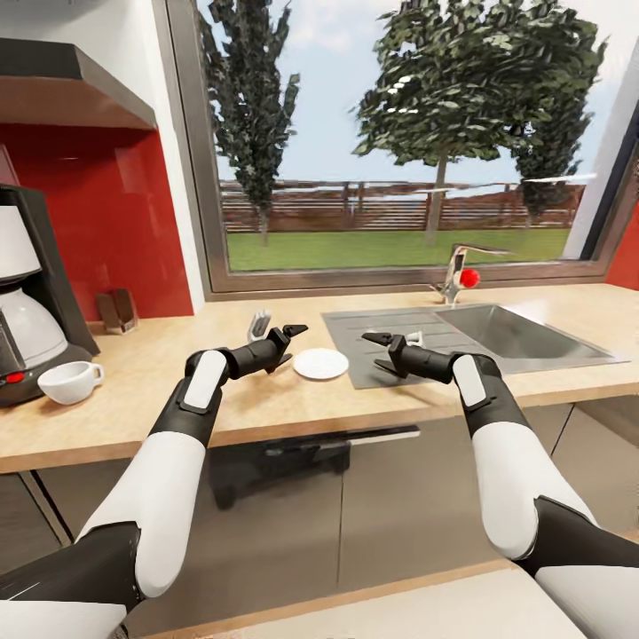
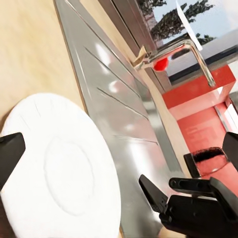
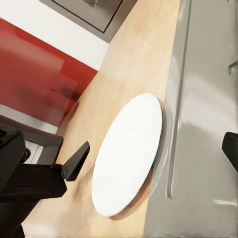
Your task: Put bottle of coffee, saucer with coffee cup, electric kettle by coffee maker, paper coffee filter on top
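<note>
You are looking at evenly bright, daylit renders; light is pouring in through the wide window with grey frame ahead of you. The inset grey steel sink and drainboard is throwing white glare, strongest in the left wrist view. A dark shadow is lying under the light tan wood-look surface on the cabinet fronts. The trees outside are looking jagged, and close-up edges in both wrist views are appearing soft.

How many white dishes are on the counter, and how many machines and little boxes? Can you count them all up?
White dishes: 2, the saucer and the coffee cup
Machines: 1, the coffee maker
Little boxes: 1, the brown box by the red wall
Total: 4
</note>
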Tool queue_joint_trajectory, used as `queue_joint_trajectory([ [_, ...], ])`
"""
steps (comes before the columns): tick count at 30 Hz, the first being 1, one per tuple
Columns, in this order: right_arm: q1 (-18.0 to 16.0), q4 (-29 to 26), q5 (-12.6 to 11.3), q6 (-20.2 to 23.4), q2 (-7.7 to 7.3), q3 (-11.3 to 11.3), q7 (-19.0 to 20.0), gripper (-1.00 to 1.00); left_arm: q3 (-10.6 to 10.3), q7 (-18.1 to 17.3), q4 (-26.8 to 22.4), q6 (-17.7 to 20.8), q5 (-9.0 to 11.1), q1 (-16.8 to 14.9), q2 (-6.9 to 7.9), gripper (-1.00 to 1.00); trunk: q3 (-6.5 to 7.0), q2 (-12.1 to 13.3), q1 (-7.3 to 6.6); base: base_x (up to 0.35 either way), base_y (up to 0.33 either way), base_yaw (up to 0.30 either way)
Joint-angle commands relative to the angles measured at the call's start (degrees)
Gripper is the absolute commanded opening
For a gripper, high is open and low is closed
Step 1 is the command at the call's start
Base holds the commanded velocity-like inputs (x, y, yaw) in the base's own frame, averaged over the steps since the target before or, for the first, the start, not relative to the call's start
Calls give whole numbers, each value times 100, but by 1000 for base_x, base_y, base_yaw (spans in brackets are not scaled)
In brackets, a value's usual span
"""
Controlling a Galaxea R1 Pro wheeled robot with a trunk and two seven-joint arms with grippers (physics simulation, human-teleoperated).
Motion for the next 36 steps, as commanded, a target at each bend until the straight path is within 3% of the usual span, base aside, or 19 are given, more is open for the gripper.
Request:
queue_joint_trajectory([
  [1,-7,1,44,29,17,-33,33,100,35,-32,0,40,-30,-6,-8,100,-6,-3,-1,-46,-37,0],
  [10,-7,2,40,29,97,-33,33,100,28,-32,19,40,-30,-6,-8,100,-6,-3,-1,-80,-61,0],
  [19,-7,4,31,29,295,-19,33,100,26,-33,18,40,-30,-6,-8,100,-6,-3,-1,11,-5,0],
  [36,-13,1,30,29,374,-7,33,100,29,-32,18,40,-29,-6,-8,100,-6,-3,-1,49,0,0],
])
